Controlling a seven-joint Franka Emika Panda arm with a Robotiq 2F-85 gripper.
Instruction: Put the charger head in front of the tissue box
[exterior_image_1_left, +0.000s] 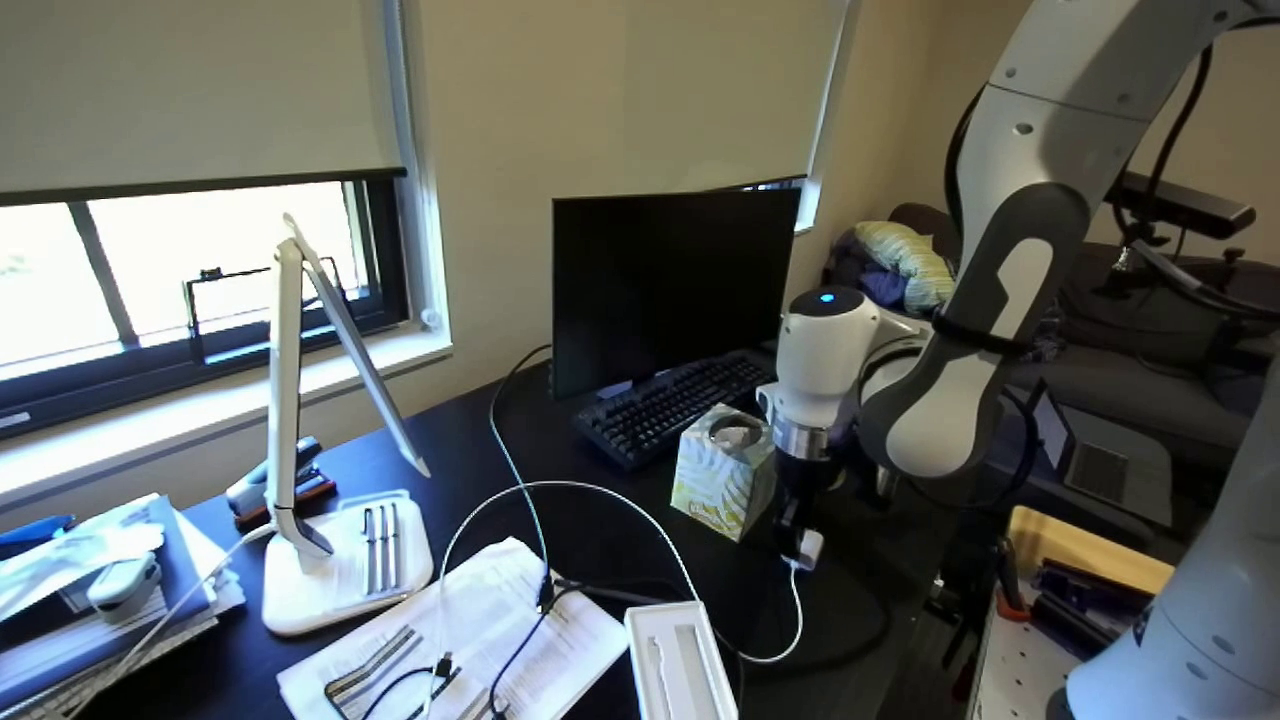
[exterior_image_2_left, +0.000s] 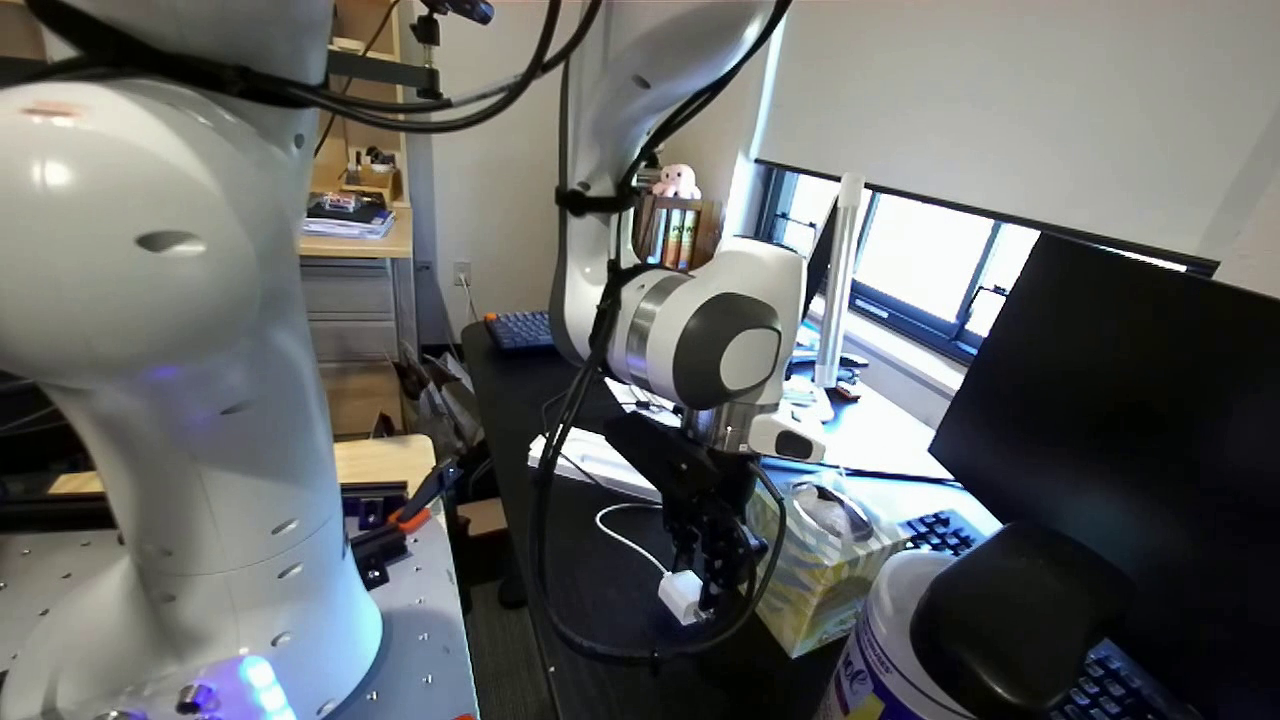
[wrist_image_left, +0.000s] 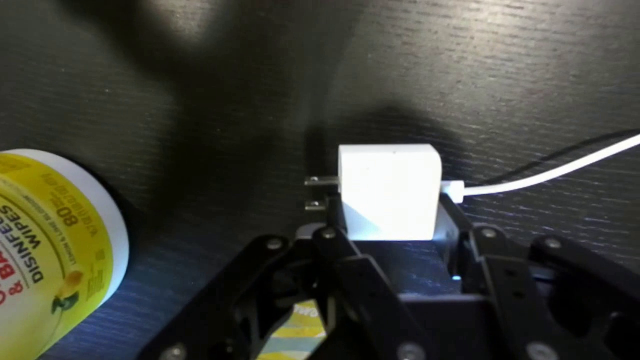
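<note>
The gripper was clamped on the charger, one finger against the end with the prongs, the other where the cable plugged in. The charger seemed to hang low over the desk; whether it touched could not be told. It was just beside the box, on the side away from the monitor, which I took for the front, so setting down and letting go looked like the step in hand. Doing it well called for a slow, straight descent until the charger sat flat, then a gradual parting of the fingers, lest prongs or cable catch on them. The rise needed to be vertical, with the box so close to the gripper. The curved cable might twist so small a thing once freed. The tub stood well apart, beyond the prongs.
</note>
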